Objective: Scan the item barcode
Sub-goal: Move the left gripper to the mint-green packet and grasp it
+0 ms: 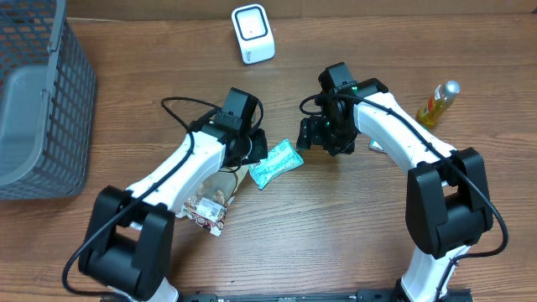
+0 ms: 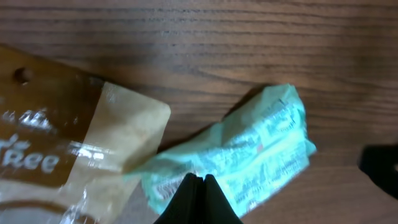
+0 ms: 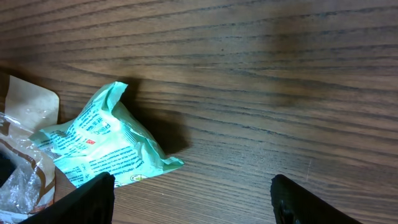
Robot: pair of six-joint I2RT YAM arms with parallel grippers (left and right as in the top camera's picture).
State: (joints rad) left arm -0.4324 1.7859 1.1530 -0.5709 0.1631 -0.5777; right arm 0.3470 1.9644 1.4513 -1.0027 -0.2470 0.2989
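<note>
Overhead, the mint-green packet (image 1: 275, 164) sits between both arms, beside a brown snack bag (image 1: 210, 205). Left wrist: the left gripper (image 2: 200, 182) has its jaws pinched together above the packet's edge. Right wrist: the right gripper (image 3: 193, 199) has its jaws wide apart, and the packet is off to one side, untouched.

The mint-green packet's (image 2: 249, 149) print is too blurred to read in either wrist view, and the pressed-together tips of the left gripper (image 2: 200, 182) cover its near edge. The brown snack bag (image 2: 50, 124) runs off the left wrist frame. Overhead, the left arm (image 1: 180, 168) hides perhaps half of it. The wire basket (image 1: 42, 109) is cropped at the overhead edge.
</note>
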